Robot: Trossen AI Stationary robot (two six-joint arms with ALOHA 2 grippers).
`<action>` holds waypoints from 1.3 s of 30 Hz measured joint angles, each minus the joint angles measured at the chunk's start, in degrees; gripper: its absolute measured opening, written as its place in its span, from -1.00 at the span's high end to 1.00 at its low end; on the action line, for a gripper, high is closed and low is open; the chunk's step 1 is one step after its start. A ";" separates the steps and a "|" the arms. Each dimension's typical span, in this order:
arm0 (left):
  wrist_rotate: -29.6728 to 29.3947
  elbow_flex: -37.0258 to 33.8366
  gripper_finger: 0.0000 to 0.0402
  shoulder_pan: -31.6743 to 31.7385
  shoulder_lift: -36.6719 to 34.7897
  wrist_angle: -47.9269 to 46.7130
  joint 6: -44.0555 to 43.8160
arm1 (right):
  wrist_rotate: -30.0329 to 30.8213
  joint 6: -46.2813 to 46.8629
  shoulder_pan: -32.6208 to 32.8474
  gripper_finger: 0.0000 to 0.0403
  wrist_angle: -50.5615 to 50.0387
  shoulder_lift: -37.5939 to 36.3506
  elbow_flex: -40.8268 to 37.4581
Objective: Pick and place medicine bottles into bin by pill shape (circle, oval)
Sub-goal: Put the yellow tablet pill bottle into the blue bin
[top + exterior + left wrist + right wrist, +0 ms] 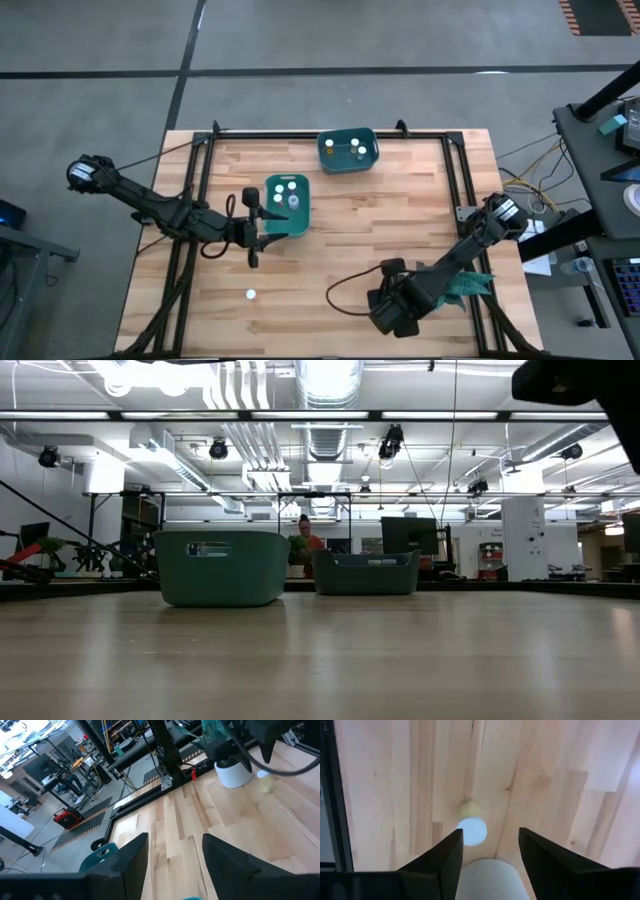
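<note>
Closest in, at about 5 o'clock on the table (340, 240) with 12 taken as the far edge in the high view: right gripper (490, 833), fingers spread apart and holding nothing, poised low above an upright bottle (471, 822). Pale cap turned toward the wrist, yellowish body standing below, so long axis vertical and width across the closing line; judged a straightforward squeeze once lowered. Just beside it, a white pot (234, 774), close enough to call for care. Hidden under the arm in the high view. Farther round at 7 o'clock, well apart from everything: a lone bottle (250, 294) upright on bare wood, roughly 6 o'clock from the left gripper (258, 222) and nearer that arm than the right. Left gripper likewise spread wide and empty, hovering at the 9 o'clock rim of the near bin (300, 222), with four capped bottles (292, 185) inside. At 12 o'clock, the far bin (345, 168) with three capped bottles (357, 152). Pill shapes not discernible. On the near bin's wall a handle cut-out; no brand or other legible writing anywhere.
</note>
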 joint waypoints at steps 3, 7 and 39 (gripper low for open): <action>0.00 0.00 0.15 0.00 0.00 0.06 0.01 | -1.75 -0.04 -0.04 0.10 0.13 0.73 0.00; 0.00 0.00 0.15 -0.02 0.02 0.06 0.00 | -2.92 0.16 0.56 0.12 0.20 1.17 0.00; 0.00 0.00 0.15 0.02 0.04 0.07 -0.01 | -2.67 -0.08 1.55 0.17 6.60 1.54 -6.25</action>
